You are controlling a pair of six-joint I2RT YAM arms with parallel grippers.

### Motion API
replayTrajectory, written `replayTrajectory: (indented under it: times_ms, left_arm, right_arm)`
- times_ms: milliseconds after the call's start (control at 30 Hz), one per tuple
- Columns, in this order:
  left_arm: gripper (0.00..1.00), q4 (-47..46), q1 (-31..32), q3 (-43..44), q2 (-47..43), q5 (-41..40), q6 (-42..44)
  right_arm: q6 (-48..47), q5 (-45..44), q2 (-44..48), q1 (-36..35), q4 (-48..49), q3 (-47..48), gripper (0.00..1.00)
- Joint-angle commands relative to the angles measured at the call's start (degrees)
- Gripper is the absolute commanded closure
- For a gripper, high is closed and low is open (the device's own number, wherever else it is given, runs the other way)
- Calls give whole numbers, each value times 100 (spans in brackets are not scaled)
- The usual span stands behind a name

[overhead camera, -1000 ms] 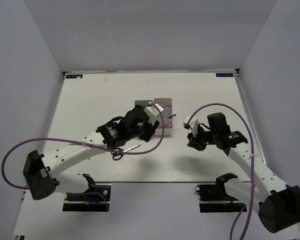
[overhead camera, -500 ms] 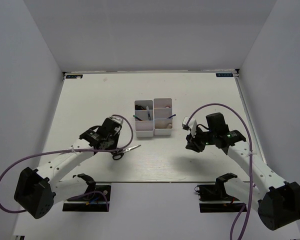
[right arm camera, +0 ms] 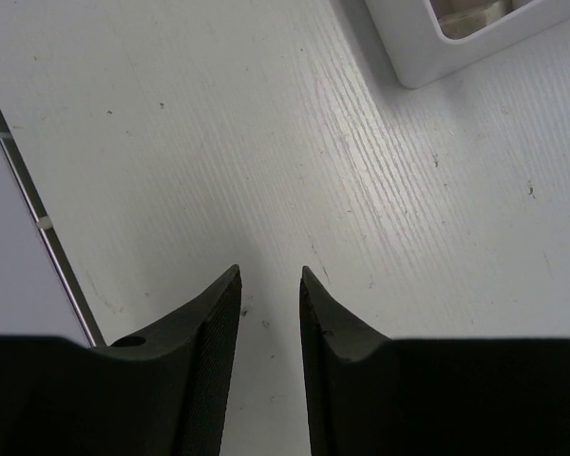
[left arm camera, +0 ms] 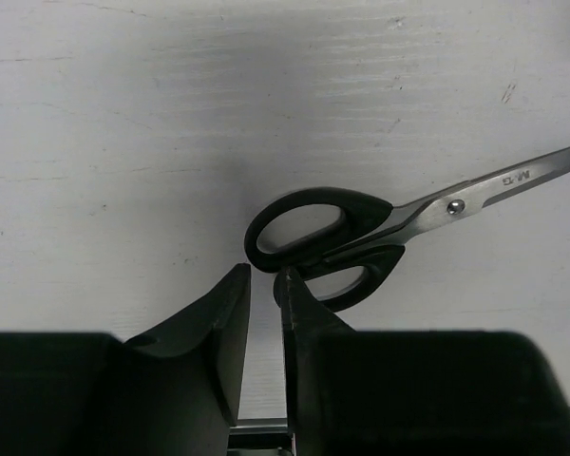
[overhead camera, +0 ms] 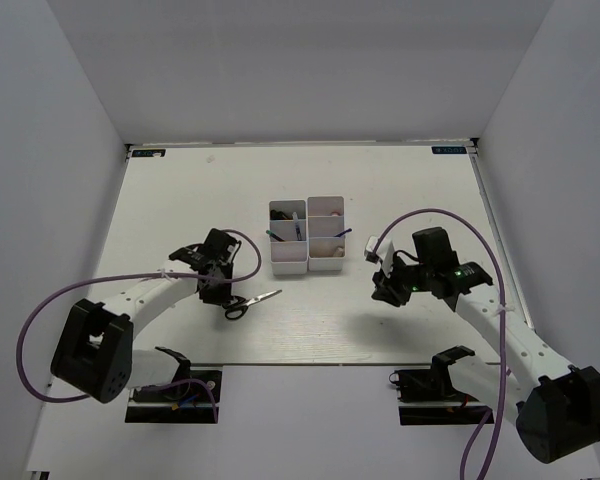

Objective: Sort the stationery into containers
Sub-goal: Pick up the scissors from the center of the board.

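black-handled scissors point(left arm camera: 453, 205) flat, closed | bins point(overhead camera: 289, 266) hold pens point(overhead camera: 296, 229), seemingly

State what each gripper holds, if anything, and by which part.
Nothing is held. The left gripper sits just short of the scissors, by their black handles, its gap empty; the right gripper is empty over the table.

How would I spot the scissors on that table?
Find the white bins in the middle of the table. Left of them and nearer the front edge, beside the left gripper, lie the scissors. Black loop handles and steel blades, lying flat, not binned.
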State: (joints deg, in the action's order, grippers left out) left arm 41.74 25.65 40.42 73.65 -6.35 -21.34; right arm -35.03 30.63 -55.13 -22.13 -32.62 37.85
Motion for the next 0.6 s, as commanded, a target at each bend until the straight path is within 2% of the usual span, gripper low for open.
replayTrajectory:
  times_ms: [0, 300, 567]
  left_arm:
    - [69, -262, -34, 62, 70, 91, -37]
    - [68, -359, -147, 247, 607, -156, -36]
    - [67, -438, -157, 115, 985, -51, -159]
  right_arm:
    - [-101, 110, 82, 7, -7, -40, 65]
    - [-127, 66, 178, 25, -42, -84, 65]
    - [-127, 48, 266, 42, -34, -102, 65]
